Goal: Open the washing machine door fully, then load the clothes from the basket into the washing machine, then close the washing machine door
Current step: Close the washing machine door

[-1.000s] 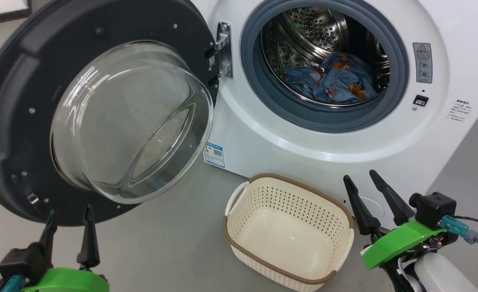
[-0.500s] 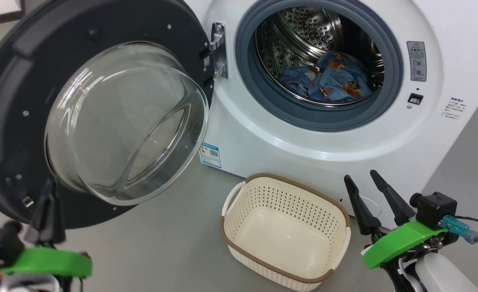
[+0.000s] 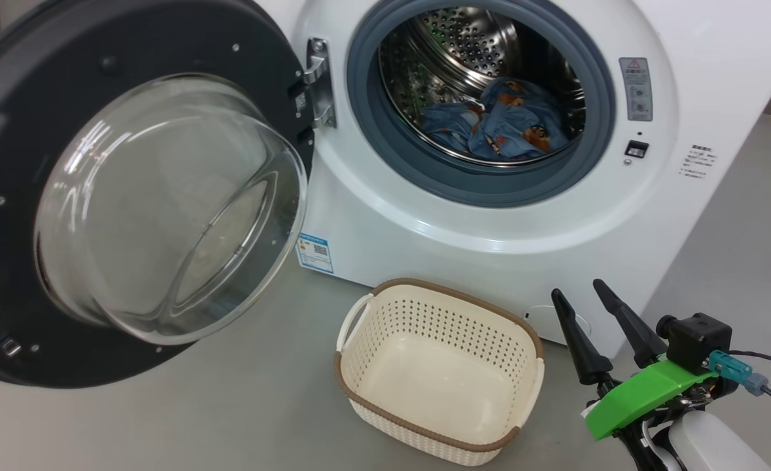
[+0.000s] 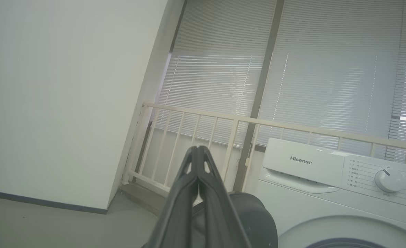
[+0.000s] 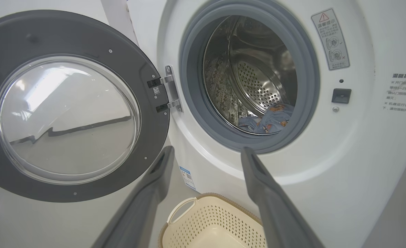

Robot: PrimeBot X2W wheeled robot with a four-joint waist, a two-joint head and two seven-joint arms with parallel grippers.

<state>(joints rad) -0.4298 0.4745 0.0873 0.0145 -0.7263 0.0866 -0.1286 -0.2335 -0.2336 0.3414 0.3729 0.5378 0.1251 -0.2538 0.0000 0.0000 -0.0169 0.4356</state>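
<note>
Left claw (image 4: 198, 148): pinched shut on nothing, both fingers pressed into one blunt point. I judge that suits a push on the washing machine door (image 3: 163, 209) better than a grasp.
Right claw (image 3: 578, 291): spread wide and empty, held low just right of the basket (image 3: 454, 297), fingers aimed up toward the opening.
Door position: wide open on its hinge (image 3: 320, 85) at the left of the opening, glass bowl facing me. Closing it is the step in hand, I judge.
Door to left claw: in my left wrist view a dark rounded edge, likely the door's rim, sits just behind the finger shafts, with the control panel (image 4: 361, 172) off to its right. I cannot tell whether they touch.
Load: the clothes (image 3: 496, 124) lie in a blue printed heap low in the steel drum (image 3: 463, 46), inside the rubber ring (image 3: 365, 111), so nothing crosses the seal.
Basket state: empty, on the floor (image 3: 228, 405) before the washing machine (image 3: 424, 229). Loading looks done to me.
</note>
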